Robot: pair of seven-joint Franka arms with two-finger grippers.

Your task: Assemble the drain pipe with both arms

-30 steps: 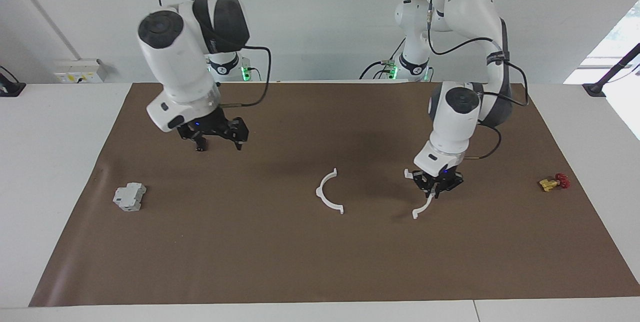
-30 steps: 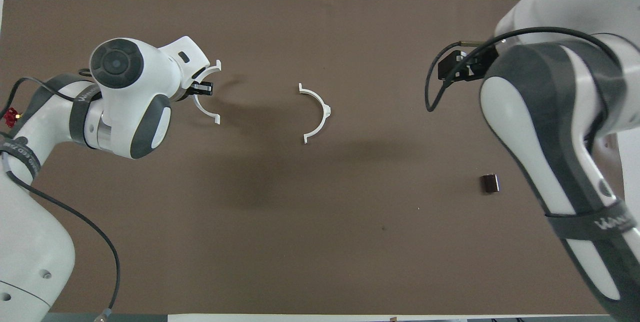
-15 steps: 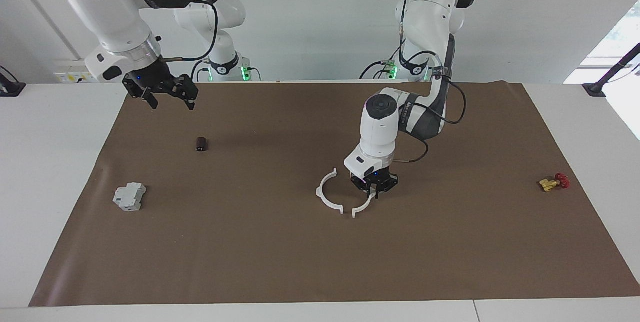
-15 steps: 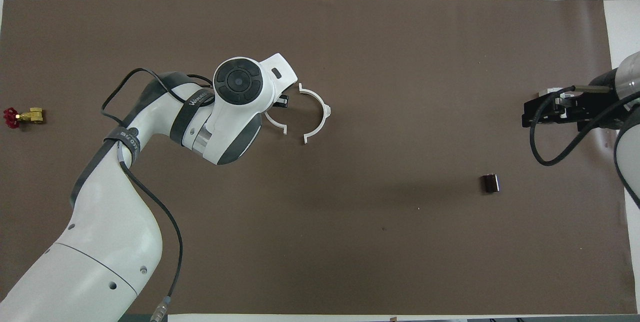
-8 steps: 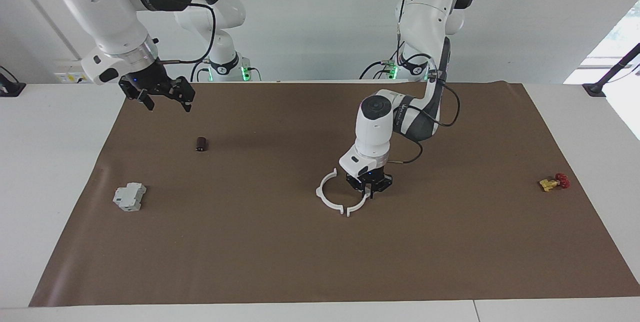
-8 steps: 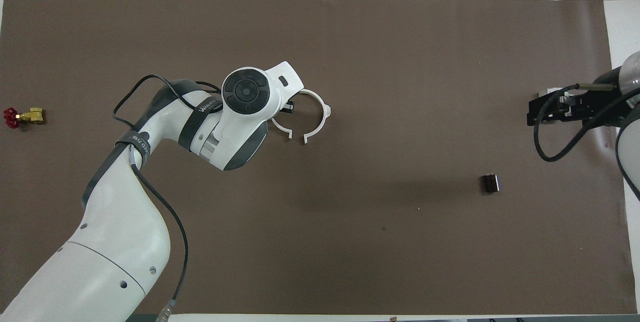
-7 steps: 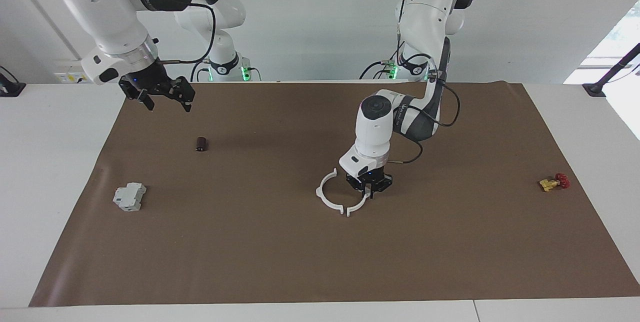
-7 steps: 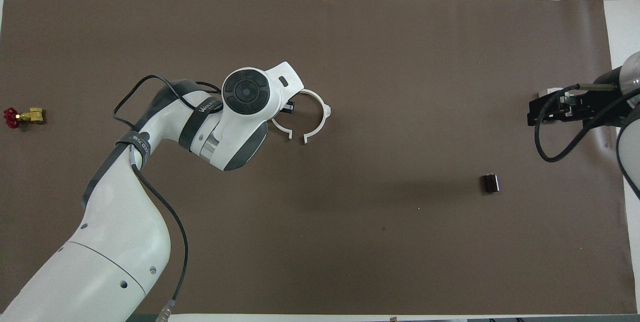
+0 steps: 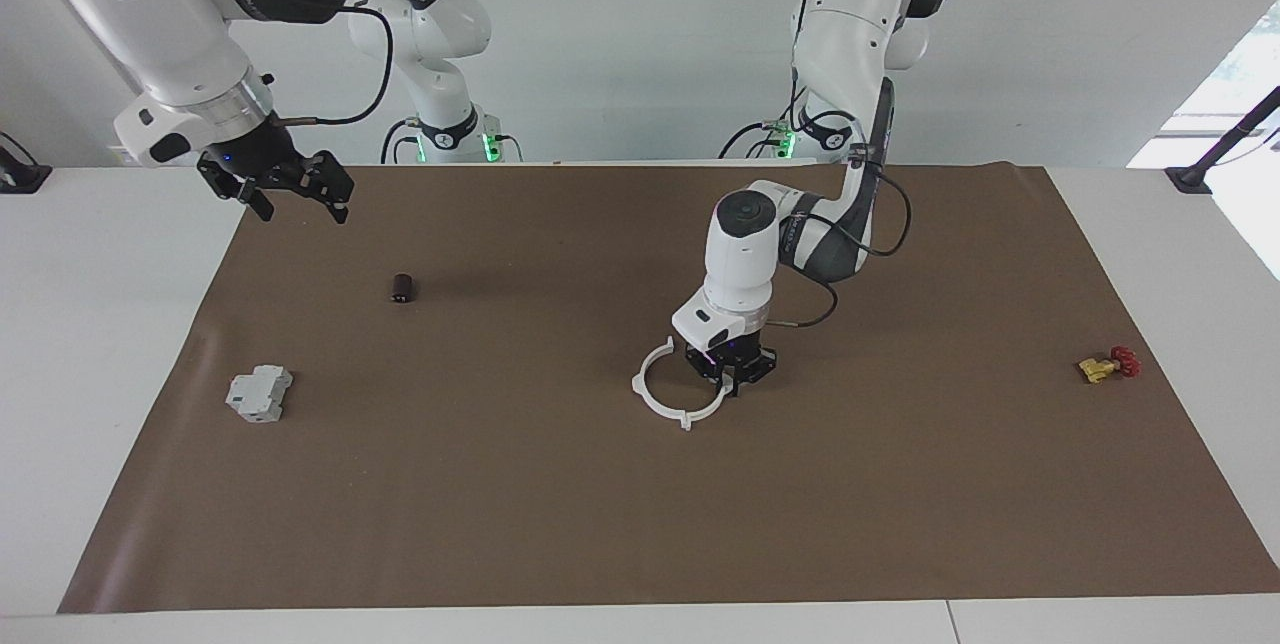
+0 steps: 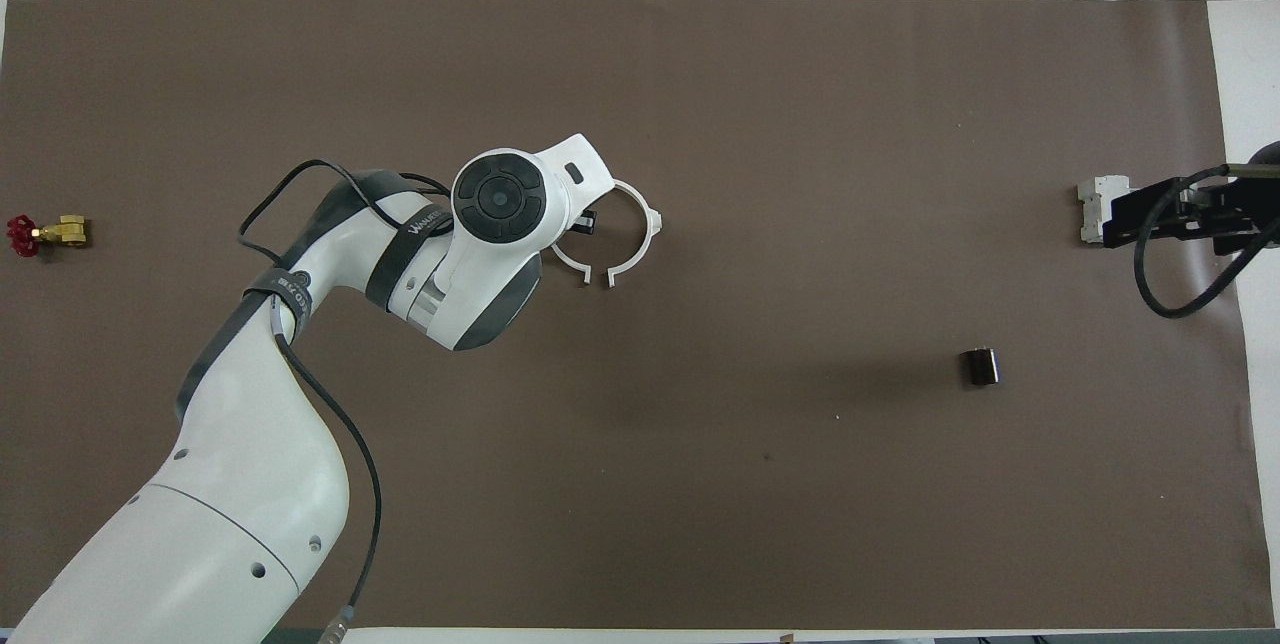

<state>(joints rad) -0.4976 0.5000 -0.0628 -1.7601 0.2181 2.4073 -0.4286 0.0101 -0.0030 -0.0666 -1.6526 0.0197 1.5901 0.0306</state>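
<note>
Left gripper (image 9: 730,386) clenched on one drain pipe half (image 10: 570,261), ends nearly meeting the other half (image 9: 655,394) mid-mat. Right gripper (image 9: 290,194) released, raised over the mat's edge at its arm's end; dark cylinder (image 9: 402,288), grey block (image 9: 259,394), yellow valve (image 9: 1105,364) well apart.

Brown mat (image 9: 640,524) covers most of the white table (image 9: 90,374). Grey block (image 9: 259,394) sits near the mat edge at the right arm's end. Small dark cylinder (image 9: 402,288) lies nearer the robots than the block. Yellow valve (image 9: 1108,364) with red knob sits at the left arm's end.
</note>
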